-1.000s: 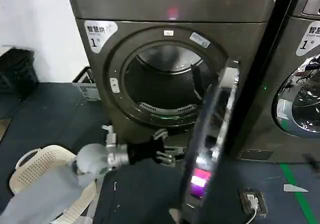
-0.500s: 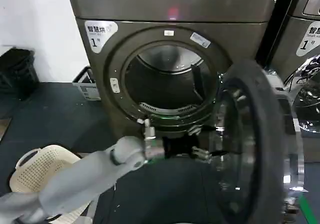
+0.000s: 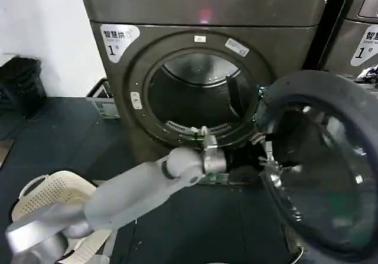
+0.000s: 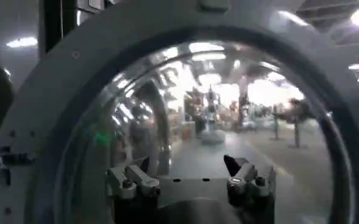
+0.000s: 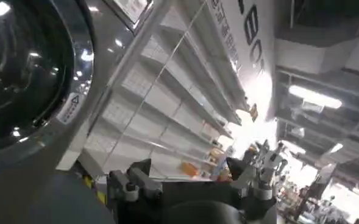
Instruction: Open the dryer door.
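One dryer door (image 3: pixel 322 163) swung wide — left claw (image 4: pixel 188 176) spread open against its glass

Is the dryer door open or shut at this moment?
Open. The dryer door stands swung out to the right, its dark inner face and glass toward the camera, and the drum opening is uncovered. The left tool is at the door.

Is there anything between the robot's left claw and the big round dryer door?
Nothing. In the left wrist view the open left claw faces the dryer door with only air between. In the head view the left claw reaches right up to the door's inner face.
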